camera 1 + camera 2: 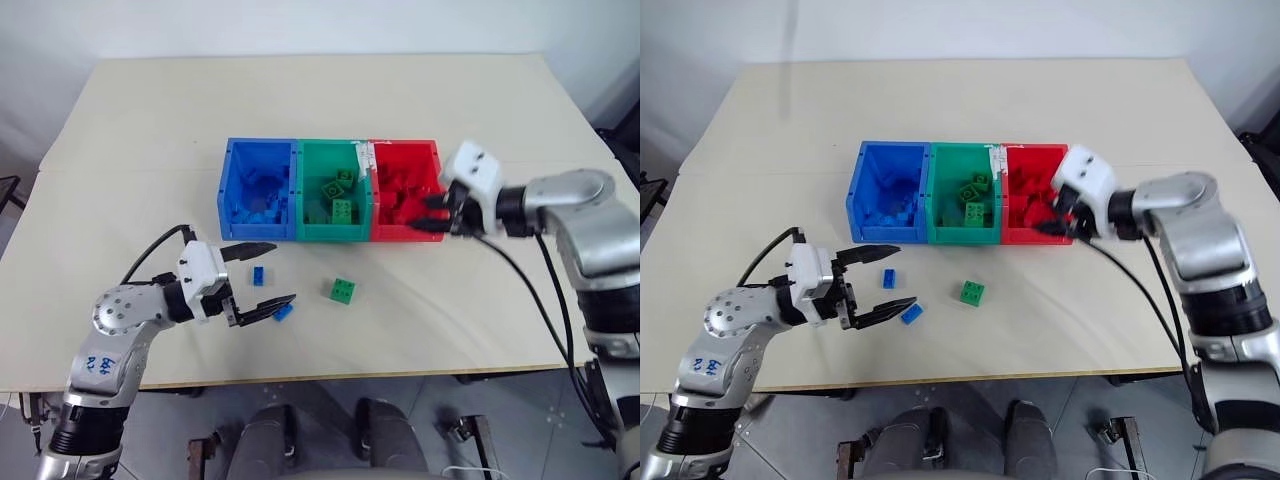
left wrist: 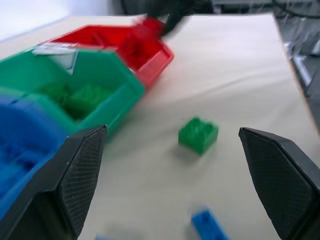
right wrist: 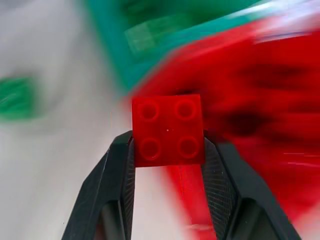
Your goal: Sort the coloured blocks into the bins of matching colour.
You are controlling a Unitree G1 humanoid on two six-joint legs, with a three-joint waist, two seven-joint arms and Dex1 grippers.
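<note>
My right gripper (image 3: 168, 145) pinches the red block (image 3: 168, 130) at the red bin's (image 1: 432, 150) front edge, ready to drop. My left gripper (image 1: 262, 280) hangs wide; blue blocks (image 1: 258, 275) at its tips, green block (image 1: 343, 290) at 3 o'clock.

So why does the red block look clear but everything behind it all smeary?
In the right wrist view the red block is sharp between the right gripper fingers, while the bins behind streak. The left wrist view is softer too; the head views stay clear.
</note>
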